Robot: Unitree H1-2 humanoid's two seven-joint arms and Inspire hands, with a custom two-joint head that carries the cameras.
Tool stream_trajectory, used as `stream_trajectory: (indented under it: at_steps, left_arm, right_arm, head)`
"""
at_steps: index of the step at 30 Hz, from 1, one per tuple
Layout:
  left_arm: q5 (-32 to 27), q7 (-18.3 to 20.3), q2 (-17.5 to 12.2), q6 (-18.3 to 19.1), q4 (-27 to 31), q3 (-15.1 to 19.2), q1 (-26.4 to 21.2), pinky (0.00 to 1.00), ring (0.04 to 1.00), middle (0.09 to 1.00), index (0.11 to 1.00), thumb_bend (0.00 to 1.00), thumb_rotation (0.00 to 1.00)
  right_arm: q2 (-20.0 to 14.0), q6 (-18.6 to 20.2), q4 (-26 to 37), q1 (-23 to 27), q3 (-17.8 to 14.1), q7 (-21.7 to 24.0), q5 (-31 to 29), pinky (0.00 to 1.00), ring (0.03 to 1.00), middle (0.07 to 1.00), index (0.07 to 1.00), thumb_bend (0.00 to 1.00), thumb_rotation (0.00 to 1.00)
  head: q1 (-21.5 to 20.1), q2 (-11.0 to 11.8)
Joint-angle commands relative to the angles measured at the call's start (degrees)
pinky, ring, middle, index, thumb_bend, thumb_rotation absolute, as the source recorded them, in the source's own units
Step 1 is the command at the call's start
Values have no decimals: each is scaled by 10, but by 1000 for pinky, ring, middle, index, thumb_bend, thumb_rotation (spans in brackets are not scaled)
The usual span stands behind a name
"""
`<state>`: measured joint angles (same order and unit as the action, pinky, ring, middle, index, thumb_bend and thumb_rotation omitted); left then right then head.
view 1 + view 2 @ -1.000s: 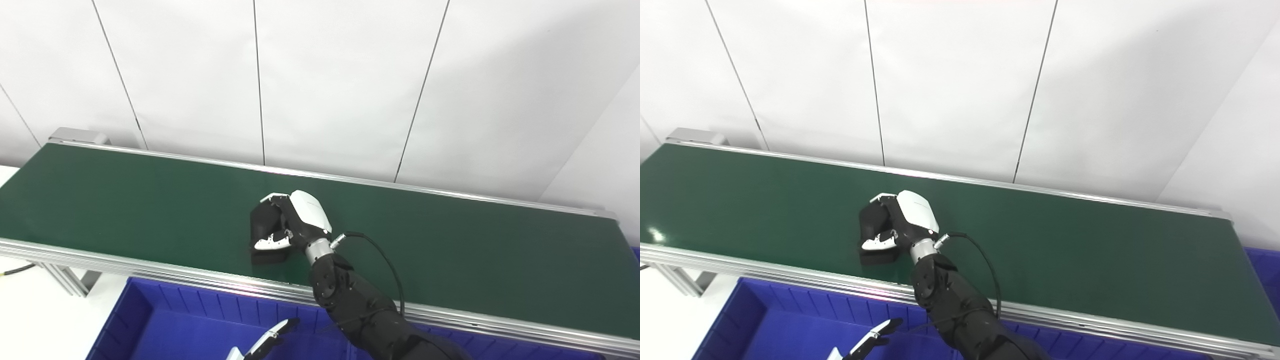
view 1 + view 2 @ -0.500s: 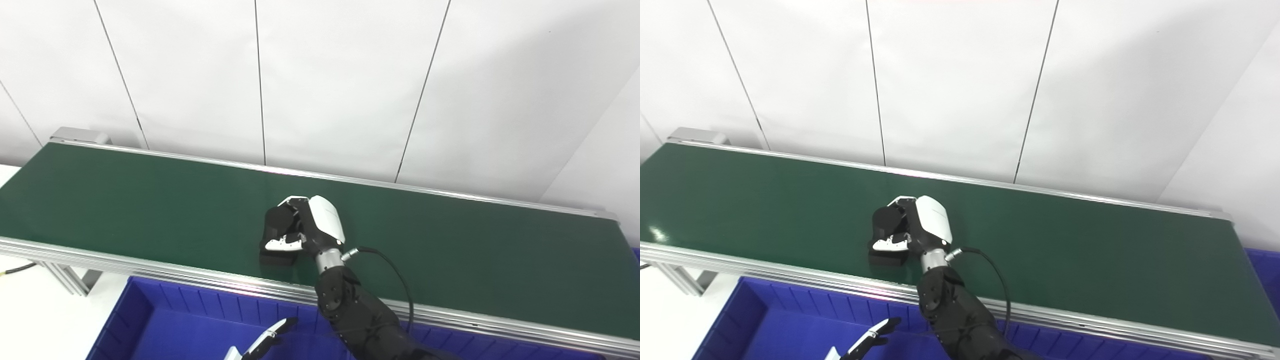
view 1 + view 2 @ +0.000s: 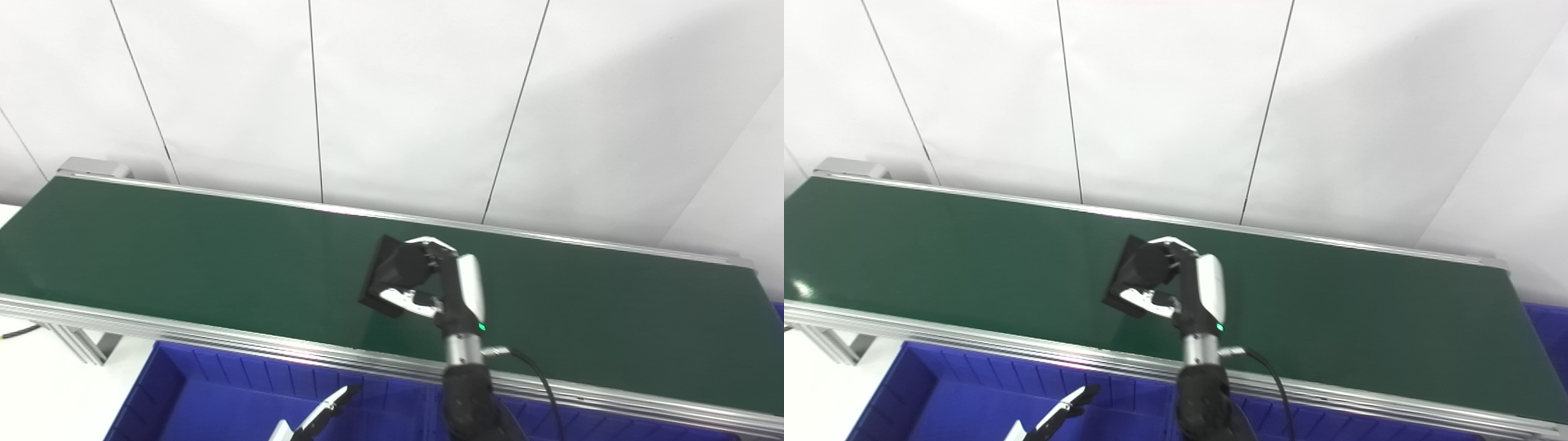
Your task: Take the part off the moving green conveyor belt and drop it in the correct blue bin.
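Fingertips of the left hand alone show at the bottom edge over the blue bin; whether it is spread or clenched cannot be told. One green conveyor belt runs across. Above it, the right hand grasps the single black part, tilted and apparently lifted clear. The carrying step seems in hand; next, it must swing toward a bin and release. A second bin's corner shows at far right.

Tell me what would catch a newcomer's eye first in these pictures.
First, the right hand mid-belt, shut on a black part held tilted above the green conveyor belt. Next, the blue bin along the near edge, where only the left hand's fingertips show.
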<state>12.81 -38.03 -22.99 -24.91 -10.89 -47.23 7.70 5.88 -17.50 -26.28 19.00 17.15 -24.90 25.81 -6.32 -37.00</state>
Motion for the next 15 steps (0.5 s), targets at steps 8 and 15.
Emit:
stream_trajectory:
  at_steps: [8, 15]
  left_arm:
    - [-11, 9, -5, -20, 28, 10, -9, 896, 907, 908, 903, 924, 594]
    - [-12, 30, -13, -20, 42, 22, -8, 872, 893, 901, 893, 915, 606]
  right_arm:
    - [-23, 36, 229, -139, -21, 45, 13, 359, 473, 535, 459, 492, 0]
    - [-24, 25, 316, -245, -35, 41, 36, 242, 447, 556, 441, 506, 0]
  head:
    - [-24, -28]
    - [-41, -55]
